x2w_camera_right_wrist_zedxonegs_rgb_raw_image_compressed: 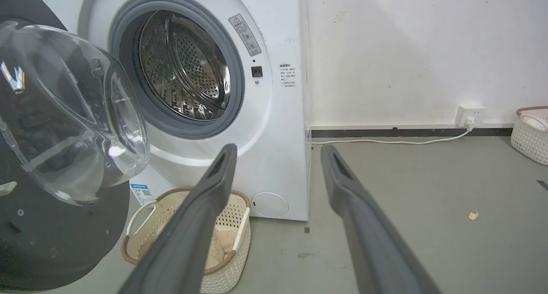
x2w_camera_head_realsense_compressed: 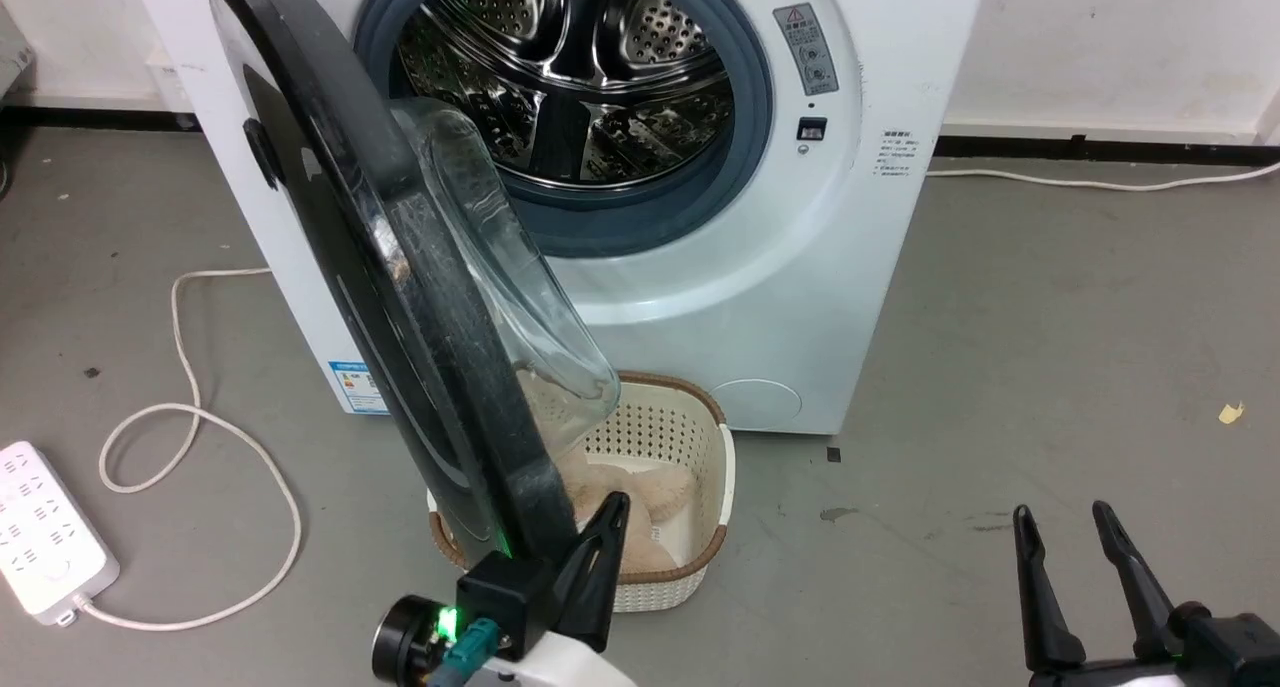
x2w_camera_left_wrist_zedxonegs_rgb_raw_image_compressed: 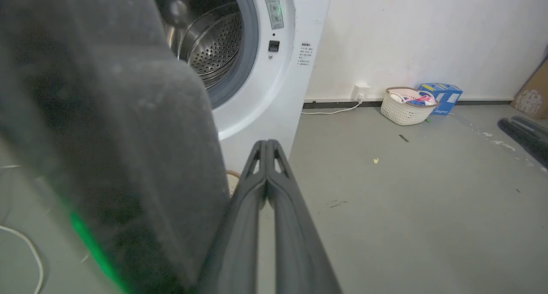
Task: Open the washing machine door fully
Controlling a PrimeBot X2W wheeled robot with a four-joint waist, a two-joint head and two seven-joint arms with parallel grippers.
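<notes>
The washing machine door (x2w_camera_head_realsense_compressed: 400, 297) is seen swung out from the drum opening (x2w_camera_head_realsense_compressed: 570, 77). The left hand (x2w_camera_head_realsense_compressed: 614, 507) is held with fingers together just beside the door's lower rim. The right hand (x2w_camera_head_realsense_compressed: 1062, 515) is seen spread apart, well away.

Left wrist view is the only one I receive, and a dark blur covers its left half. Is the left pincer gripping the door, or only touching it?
Observer: Only touching, it seems. In the head view the left pincer is shut on nothing, with its fingers against the inner side of the washing machine door, at its lower rim.
Operator: What is below the door?
Observer: A pale basket stands on the floor, partly under the door's glass bowl. I cannot tell whether they touch.
Operator: And the right pincer?
Observer: The right pincer is open, low over the floor, apart from the machine.
</notes>
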